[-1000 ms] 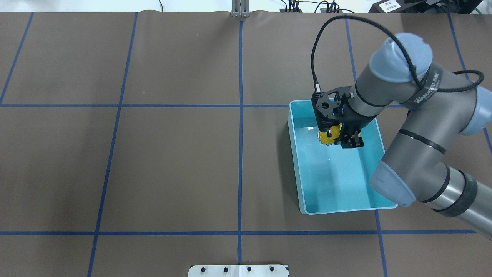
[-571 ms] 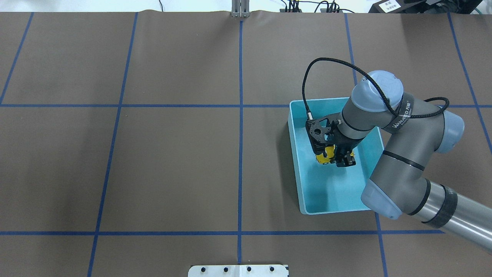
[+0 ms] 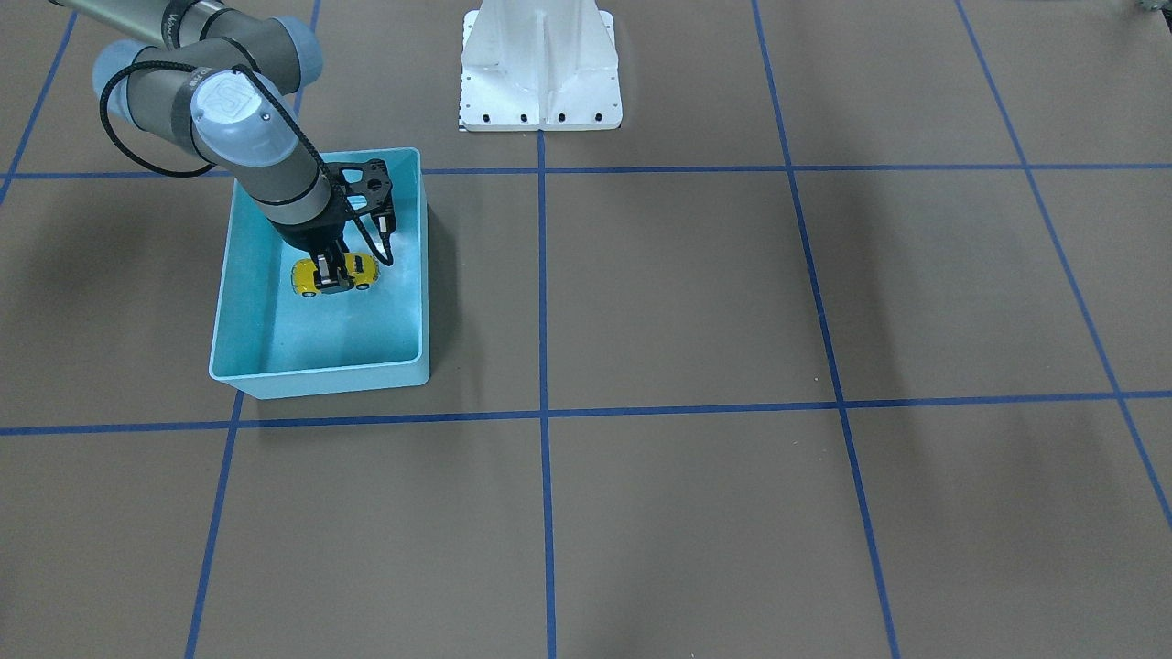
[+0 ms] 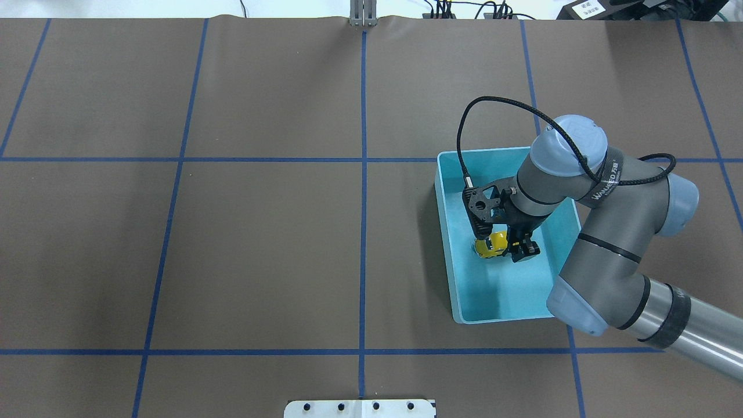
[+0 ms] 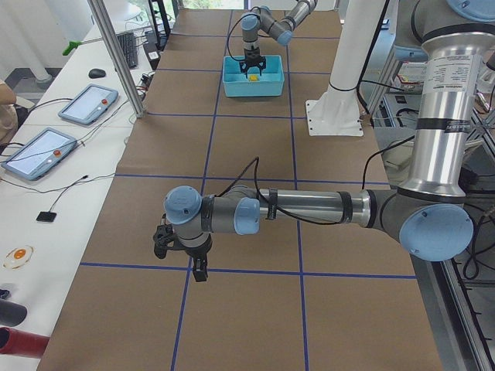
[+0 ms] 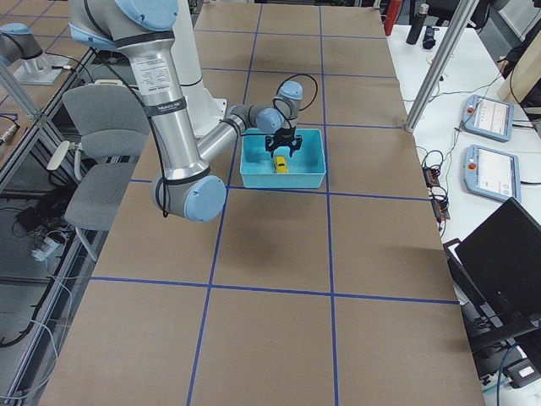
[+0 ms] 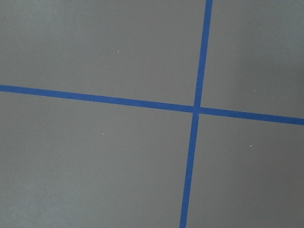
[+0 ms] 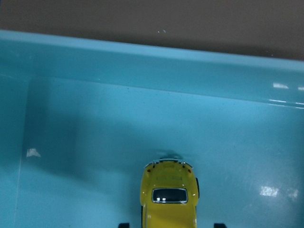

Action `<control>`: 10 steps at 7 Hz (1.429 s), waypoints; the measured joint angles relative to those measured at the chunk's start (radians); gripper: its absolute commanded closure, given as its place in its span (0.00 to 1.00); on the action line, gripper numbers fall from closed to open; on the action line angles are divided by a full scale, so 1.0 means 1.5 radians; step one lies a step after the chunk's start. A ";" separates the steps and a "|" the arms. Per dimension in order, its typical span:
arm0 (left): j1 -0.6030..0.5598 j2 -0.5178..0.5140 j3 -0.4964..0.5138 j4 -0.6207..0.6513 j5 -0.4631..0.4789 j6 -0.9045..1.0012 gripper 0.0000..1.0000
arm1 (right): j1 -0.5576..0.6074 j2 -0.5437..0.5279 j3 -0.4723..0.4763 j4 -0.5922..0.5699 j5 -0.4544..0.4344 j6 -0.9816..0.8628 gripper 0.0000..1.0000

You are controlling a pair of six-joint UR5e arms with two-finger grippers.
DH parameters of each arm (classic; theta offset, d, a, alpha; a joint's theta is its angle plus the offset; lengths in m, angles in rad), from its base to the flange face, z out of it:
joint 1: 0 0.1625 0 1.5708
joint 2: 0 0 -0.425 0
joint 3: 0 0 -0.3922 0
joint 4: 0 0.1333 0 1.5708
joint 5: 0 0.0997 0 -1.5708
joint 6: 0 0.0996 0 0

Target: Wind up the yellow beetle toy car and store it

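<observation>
Lowered: right gripper [image 3: 330, 277] releasing tiny glossy yellow beetle toy car [image 3: 363, 268] | inside light-blue plastic bin [image 3: 316, 373] | light, slick, rigid: you grip its flanks, 3 and 9 o'clock

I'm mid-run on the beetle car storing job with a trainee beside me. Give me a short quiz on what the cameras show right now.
1. Multiple choice: which arm's gripper straddles the small glossy yellow beetle toy car? A left, B right, C neither.
2. True or false: the car lies on the table outside the rectangular light-blue plastic bin.
3. Fill in: the left wrist view shows only brown table cover and crossing ___ tape lines.
Key: 1 B, the right gripper. 2 False, it is inside the bin. 3 blue.
</observation>
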 measured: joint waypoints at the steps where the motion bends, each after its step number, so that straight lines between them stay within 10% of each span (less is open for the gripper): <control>1: 0.000 0.001 0.000 0.000 0.000 0.000 0.00 | 0.006 0.001 0.009 0.000 0.001 0.003 0.00; 6: 0.000 0.001 -0.003 0.000 0.000 0.000 0.00 | 0.283 -0.010 0.095 -0.013 0.124 0.349 0.00; 10: 0.000 0.000 -0.003 0.000 0.000 -0.002 0.00 | 0.561 -0.215 0.045 -0.055 0.185 0.472 0.00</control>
